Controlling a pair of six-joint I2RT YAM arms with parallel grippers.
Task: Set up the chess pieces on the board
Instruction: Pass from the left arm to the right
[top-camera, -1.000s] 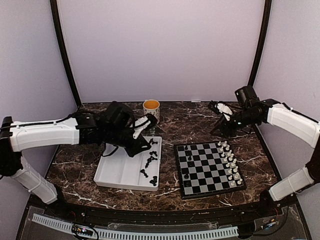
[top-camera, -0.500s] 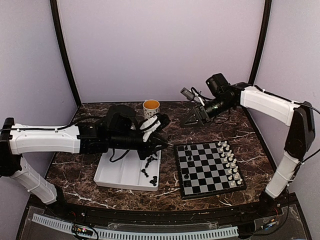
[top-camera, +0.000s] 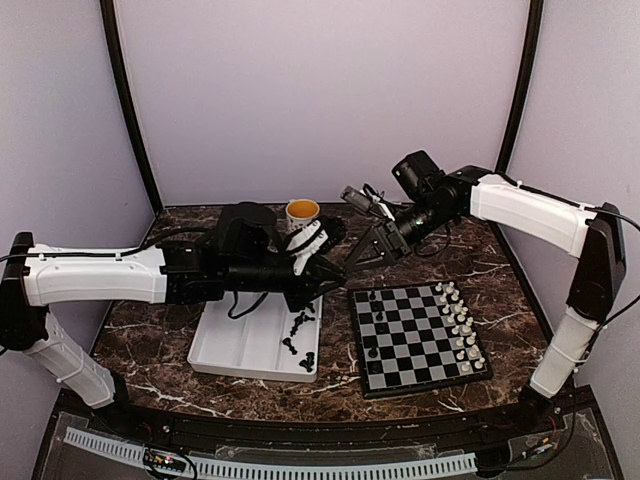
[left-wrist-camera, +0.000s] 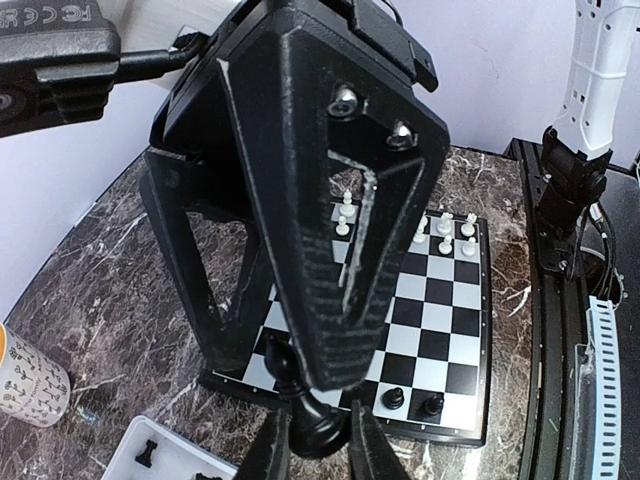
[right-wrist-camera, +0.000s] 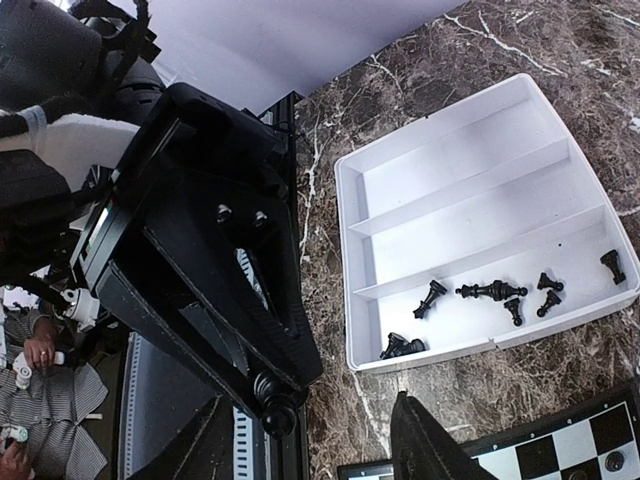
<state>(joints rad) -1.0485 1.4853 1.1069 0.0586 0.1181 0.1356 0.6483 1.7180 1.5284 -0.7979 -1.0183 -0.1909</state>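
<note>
While the ribbed left pincer (left-wrist-camera: 305, 370) clamps a glossy, half-hidden black chessman (left-wrist-camera: 316, 425) over the middle of the marbled counter (top-camera: 150, 330), the right pincer (right-wrist-camera: 305, 425) gapes around it, near the far-left corner of the checked board (top-camera: 416, 336).

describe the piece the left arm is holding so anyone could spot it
Find the white tray left of the board; the left arm reaches over its far right corner. Pinched in its fingers is one glossy black chess piece, the only one in the air: the rest lie in the tray or stand on the board.
</note>
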